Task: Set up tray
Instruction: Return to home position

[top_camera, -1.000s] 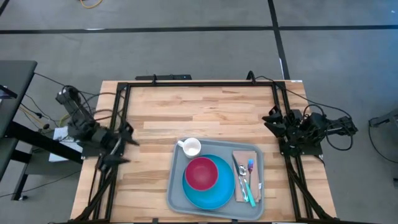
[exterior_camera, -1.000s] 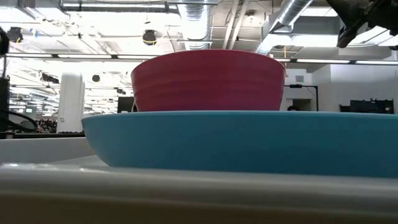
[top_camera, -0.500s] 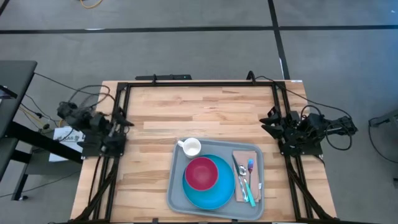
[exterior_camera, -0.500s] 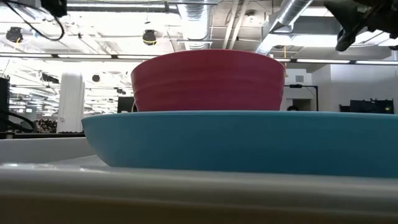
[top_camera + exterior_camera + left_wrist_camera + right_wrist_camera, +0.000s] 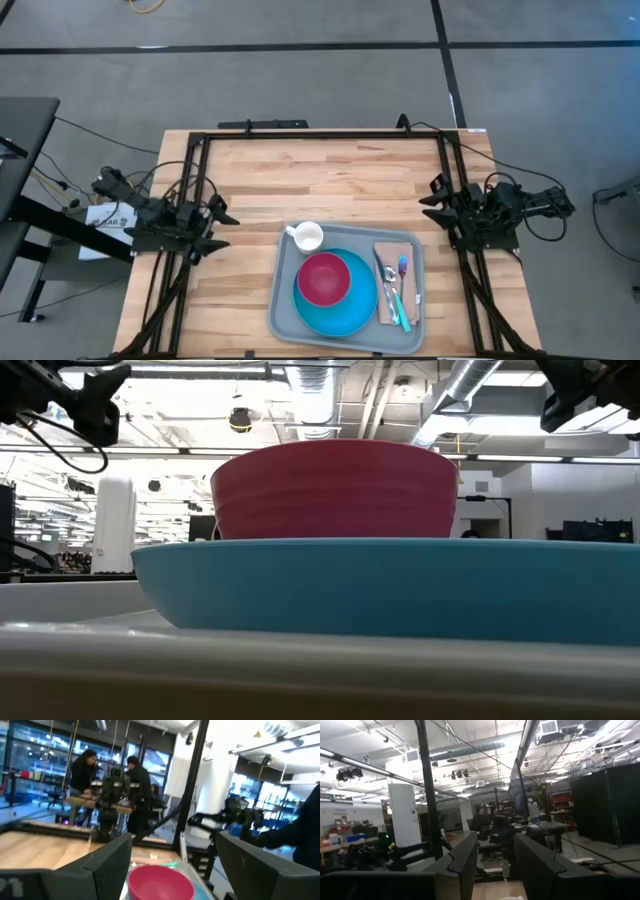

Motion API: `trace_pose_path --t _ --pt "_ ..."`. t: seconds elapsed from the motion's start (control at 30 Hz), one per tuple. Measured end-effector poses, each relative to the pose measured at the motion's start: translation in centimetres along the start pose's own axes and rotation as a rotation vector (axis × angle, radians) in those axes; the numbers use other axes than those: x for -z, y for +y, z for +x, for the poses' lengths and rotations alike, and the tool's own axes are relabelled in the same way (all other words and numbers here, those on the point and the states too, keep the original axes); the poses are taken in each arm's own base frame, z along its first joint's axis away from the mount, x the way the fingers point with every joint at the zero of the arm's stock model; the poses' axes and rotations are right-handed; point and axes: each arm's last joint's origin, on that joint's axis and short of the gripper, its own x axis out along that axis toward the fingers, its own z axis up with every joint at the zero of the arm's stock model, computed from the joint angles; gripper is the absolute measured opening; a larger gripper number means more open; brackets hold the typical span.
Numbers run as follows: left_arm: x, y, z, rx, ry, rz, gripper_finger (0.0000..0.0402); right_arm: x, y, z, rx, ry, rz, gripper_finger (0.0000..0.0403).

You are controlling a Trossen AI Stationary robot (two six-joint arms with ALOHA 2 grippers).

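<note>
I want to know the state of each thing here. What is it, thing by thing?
tray: flat on table
blue plate: on tray
red bowl: upright on blue plate
white cup: upright on tray
brown napkin: flat on tray
cutlery: lying on brown napkin
left gripper: open, empty
right gripper: open, empty

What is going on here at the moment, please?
Nothing is being handled. The tray holds a blue plate with a red bowl on it, a white cup, and a napkin with cutlery on it. The left gripper and right gripper sit open and empty at the table's sides, away from the tray.
</note>
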Motion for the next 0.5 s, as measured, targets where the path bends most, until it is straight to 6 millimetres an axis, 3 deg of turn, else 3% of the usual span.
trace_pose_path --t 0.37,0.5 --pt "0.7 0.7 0.0 -0.125 0.061 0.052 0.0279 1.1 0.1 -0.1 -0.048 0.092 0.029 0.0123" --pt "1.3 0.9 -0.1 -0.177 0.125 0.081 0.0279 1.7 0.2 -0.1 -0.078 0.040 0.016 0.0123"
